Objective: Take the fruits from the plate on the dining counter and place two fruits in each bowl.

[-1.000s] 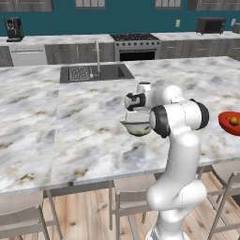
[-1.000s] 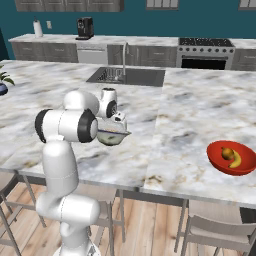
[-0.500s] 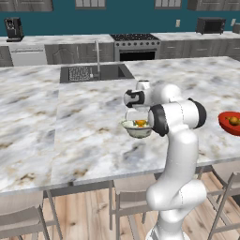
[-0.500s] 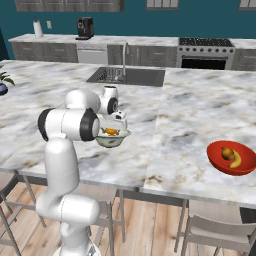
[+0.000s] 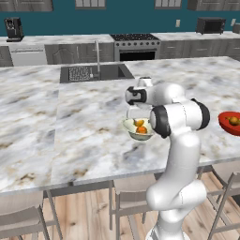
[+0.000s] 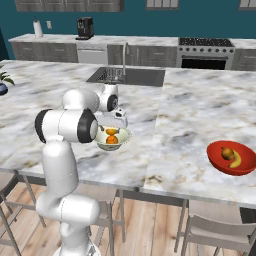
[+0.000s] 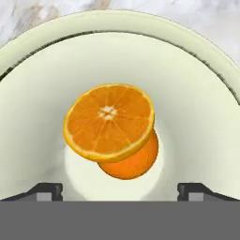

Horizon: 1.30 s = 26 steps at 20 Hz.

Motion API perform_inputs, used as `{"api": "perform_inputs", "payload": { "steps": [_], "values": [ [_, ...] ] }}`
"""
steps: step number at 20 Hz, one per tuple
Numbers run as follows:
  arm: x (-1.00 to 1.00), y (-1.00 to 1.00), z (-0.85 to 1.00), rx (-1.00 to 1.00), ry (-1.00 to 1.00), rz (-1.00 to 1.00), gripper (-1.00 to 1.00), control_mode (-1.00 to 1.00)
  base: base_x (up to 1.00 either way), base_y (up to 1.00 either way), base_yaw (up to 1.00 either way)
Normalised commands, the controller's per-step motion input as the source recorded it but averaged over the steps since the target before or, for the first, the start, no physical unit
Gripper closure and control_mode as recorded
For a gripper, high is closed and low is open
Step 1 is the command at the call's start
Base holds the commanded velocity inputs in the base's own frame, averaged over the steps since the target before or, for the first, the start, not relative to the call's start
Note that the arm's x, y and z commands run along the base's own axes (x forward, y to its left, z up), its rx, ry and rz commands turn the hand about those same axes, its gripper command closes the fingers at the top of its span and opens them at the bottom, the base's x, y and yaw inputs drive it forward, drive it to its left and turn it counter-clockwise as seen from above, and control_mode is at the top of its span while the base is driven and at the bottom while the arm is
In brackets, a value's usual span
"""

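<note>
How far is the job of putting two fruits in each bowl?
Nearly done, it seems. The cream bowl holds two orange fruits; the red bowl holds a banana and a brownish fruit. Nothing is in hand: the gripper hangs over the cream bowl with its jaws open and empty. What seems left is to pull the arm away.
</note>
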Motion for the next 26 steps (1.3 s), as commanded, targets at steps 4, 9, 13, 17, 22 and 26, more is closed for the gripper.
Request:
{"api": "perform_inputs", "payload": {
  "steps": [4, 9, 13, 17, 22, 26],
  "values": [
    [-0.51, -0.14, 0.52, 0.0, -0.02, 0.0, -1.0, -1.0, 0.0, 0.0, 0.0],
    [-0.99, -0.09, 0.77, 0.0, -0.04, 0.0, -1.0, -1.0, 0.0, 0.0, 0.0],
    [-1.0, 0.0, 0.98, 0.0, -0.13, 0.0, -1.0, -1.0, 0.0, 0.0, 0.0],
    [-1.0, 0.0, 0.95, 0.0, -0.07, -0.01, -1.0, -1.0, 0.0, 0.0, 0.0],
    [-1.0, 0.0, 0.87, -0.01, -0.01, 0.0, -1.0, -1.0, 0.0, 0.0, 0.0],
    [-1.0, 0.0, 0.62, 0.0, 0.0, 0.0, -1.0, -1.0, 0.0, 0.0, 0.0]
  ]
}}
